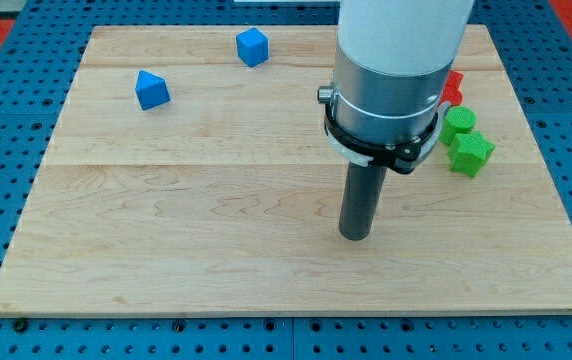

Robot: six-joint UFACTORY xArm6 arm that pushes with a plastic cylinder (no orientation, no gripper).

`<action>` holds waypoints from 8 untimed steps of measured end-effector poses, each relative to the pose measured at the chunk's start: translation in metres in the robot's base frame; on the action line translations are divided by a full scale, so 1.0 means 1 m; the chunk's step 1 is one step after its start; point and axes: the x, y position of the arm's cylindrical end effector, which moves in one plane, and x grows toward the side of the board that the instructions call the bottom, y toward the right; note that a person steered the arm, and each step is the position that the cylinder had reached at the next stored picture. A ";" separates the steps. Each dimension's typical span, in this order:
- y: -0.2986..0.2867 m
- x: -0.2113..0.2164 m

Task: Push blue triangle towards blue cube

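The blue triangle [151, 89] lies on the wooden board at the view's upper left. The blue cube [252, 46] sits to its right and a little higher, near the board's top edge. My tip [354, 236] rests on the board right of centre, well below and to the right of both blue blocks, touching neither.
Two green blocks [458, 124] [471, 152] sit at the board's right, close behind the arm. A red block [451, 88] shows partly behind the arm's body. The wooden board [166, 230] lies on a blue pegboard table.
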 end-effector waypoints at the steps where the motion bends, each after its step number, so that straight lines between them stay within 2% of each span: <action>1: -0.081 -0.026; 2: -0.160 -0.013; 3: -0.264 -0.032; 4: -0.314 -0.100; 5: -0.310 -0.166; 6: -0.243 -0.182; 7: -0.221 -0.212; 8: -0.248 -0.250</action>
